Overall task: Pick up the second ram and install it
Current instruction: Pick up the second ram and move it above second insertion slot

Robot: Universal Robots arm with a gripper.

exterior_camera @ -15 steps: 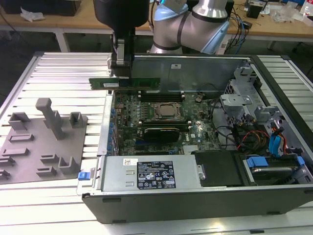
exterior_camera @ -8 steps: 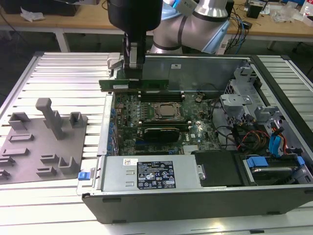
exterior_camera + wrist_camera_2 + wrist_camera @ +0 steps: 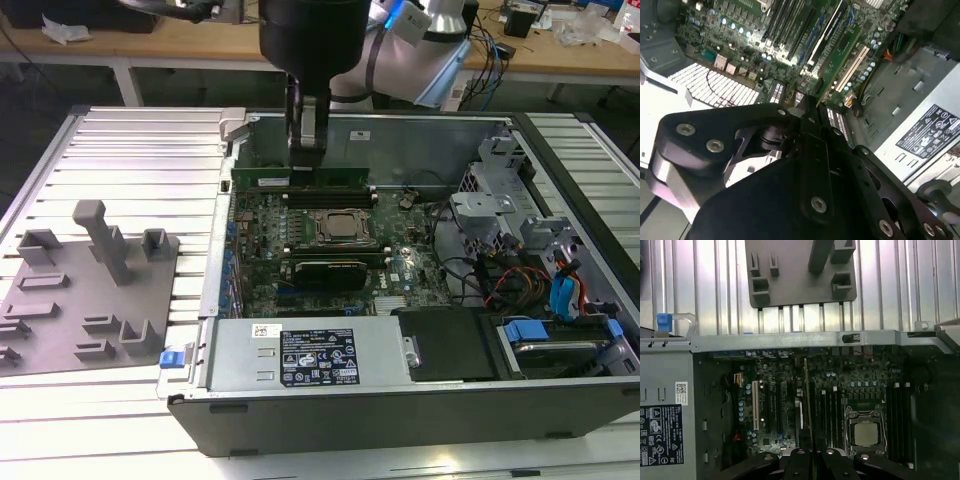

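Beneath the tool [image 3: 306,158], second ram [image 3: 345,178] half-hidden.

The table [image 3: 130,150] under my work is bare ribbed metal, and light glares white off its slats along the near edge. Beyond it stands a long wooden workbench [image 3: 200,45] on white legs [image 3: 128,80], strewn with cables [image 3: 490,50] and small clutter. Under that bench it is dark.

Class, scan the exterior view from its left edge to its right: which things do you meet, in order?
Grey slotted fixture → blue latch → the second ram → black panel → blue drive tab.
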